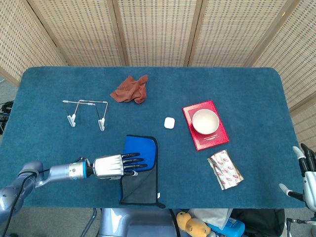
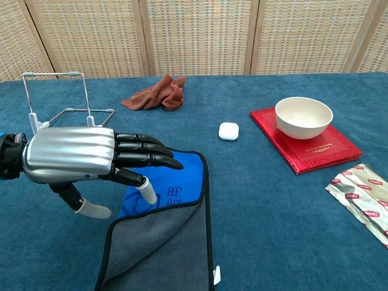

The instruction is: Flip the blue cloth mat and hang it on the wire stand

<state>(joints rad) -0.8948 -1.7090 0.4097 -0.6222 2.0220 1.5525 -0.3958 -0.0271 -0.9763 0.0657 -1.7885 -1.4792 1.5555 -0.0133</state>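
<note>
The blue cloth mat (image 1: 140, 150) (image 2: 176, 182) lies at the table's near edge, its near half folded over so the grey underside (image 1: 139, 187) (image 2: 157, 248) faces up. My left hand (image 1: 116, 166) (image 2: 91, 154) hovers over the mat's left edge, palm down, fingers stretched toward the right and holding nothing. The wire stand (image 1: 86, 112) (image 2: 57, 100) stands empty to the far left of the mat. My right hand (image 1: 307, 180) shows only at the lower right corner of the head view, well off the table.
A crumpled brown rag (image 1: 130, 89) (image 2: 154, 94) lies to the right of the stand. A small white case (image 1: 169, 123) (image 2: 228, 131) sits mid-table. A white bowl (image 1: 205, 121) (image 2: 303, 117) rests on a red book (image 1: 215, 138) (image 2: 321, 151); a foil packet (image 1: 225, 169) (image 2: 364, 194) lies near it.
</note>
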